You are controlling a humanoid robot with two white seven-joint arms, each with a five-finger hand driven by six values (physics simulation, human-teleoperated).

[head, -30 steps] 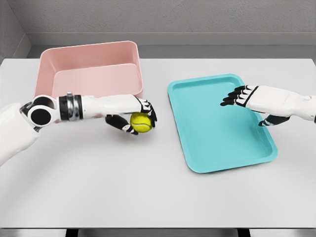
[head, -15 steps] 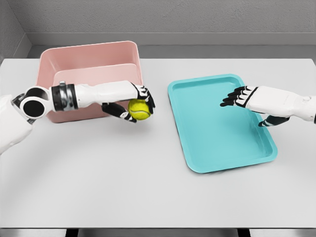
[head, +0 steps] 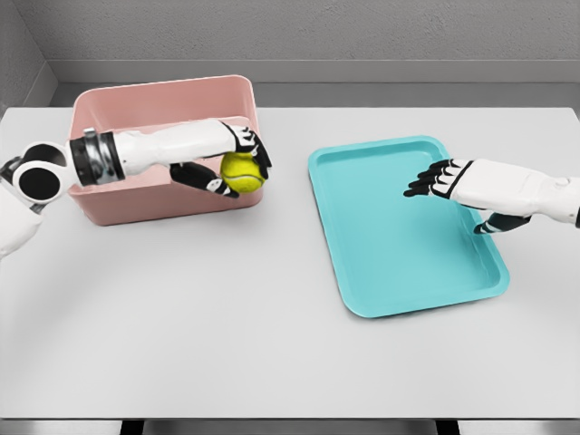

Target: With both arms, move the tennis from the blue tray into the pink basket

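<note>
Since a second ago your left hand (head: 237,161) has carried the tennis ball (head: 241,172) up and back from over the bare table (head: 227,317) to the near right corner of the pink basket (head: 163,109), where you now see it in front of the basket's front wall. Its fingers are clamped around the ball. Moving right, the blue tray (head: 399,263) lies flat. Your right hand (head: 453,181) has stayed over the tray's right side, fingers spread and holding nothing.

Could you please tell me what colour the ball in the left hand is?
Yellow-green; the ball shows best in the head view, held by the left hand.
</note>
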